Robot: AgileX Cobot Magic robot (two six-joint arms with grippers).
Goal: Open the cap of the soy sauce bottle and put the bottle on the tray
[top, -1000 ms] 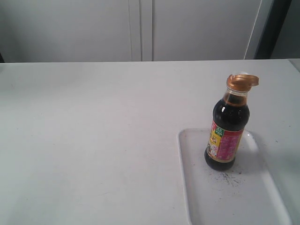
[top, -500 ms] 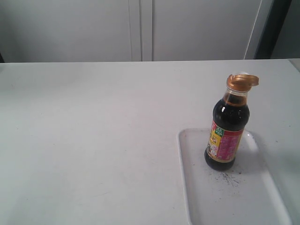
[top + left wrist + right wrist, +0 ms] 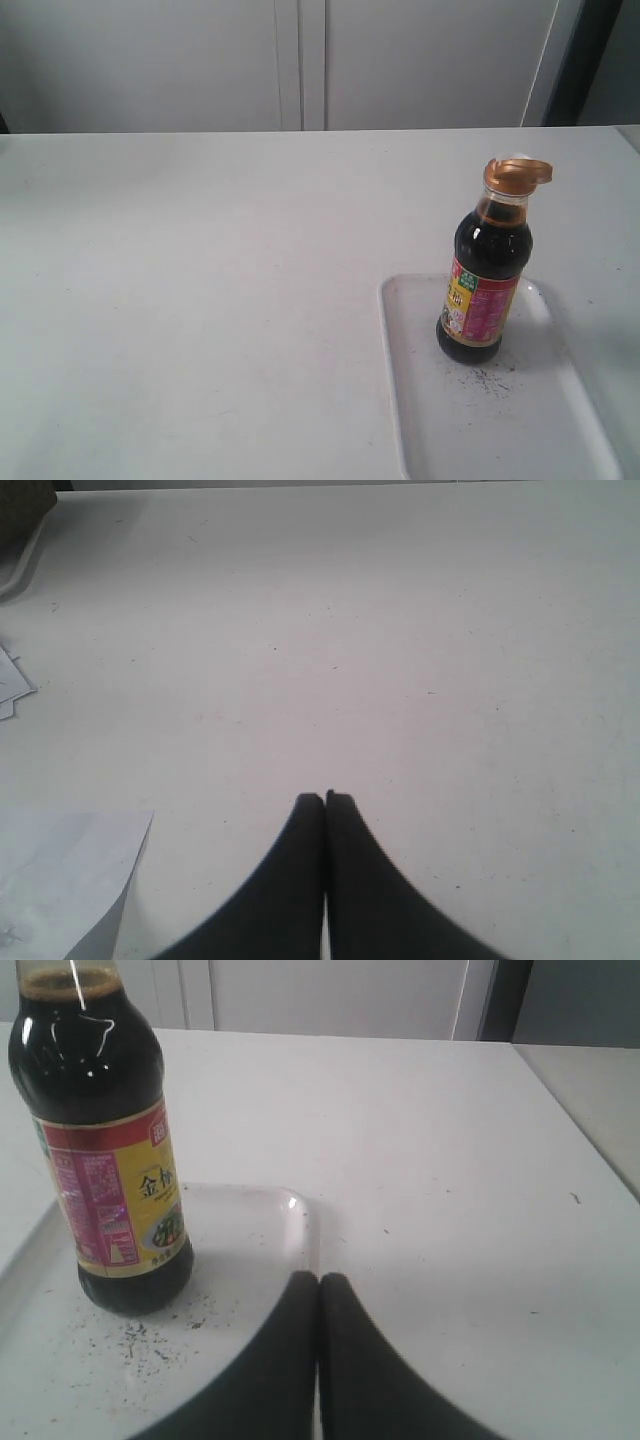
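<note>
Standing on the tray (image 3: 520,425), the soy sauce bottle (image 3: 95,1140) shows 金标 (left tool (image 3: 325,798), right tool (image 3: 318,1278) both closed)

Left hand (image 3: 325,798): two matte black fingers, curved, tapering to tips; right hand (image 3: 319,1278) alike.

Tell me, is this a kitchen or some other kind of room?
Probably a workroom or lab, not a kitchen: a wide white table, plain pale cabinet doors behind it, and one soy sauce bottle standing on a white tray.
</note>
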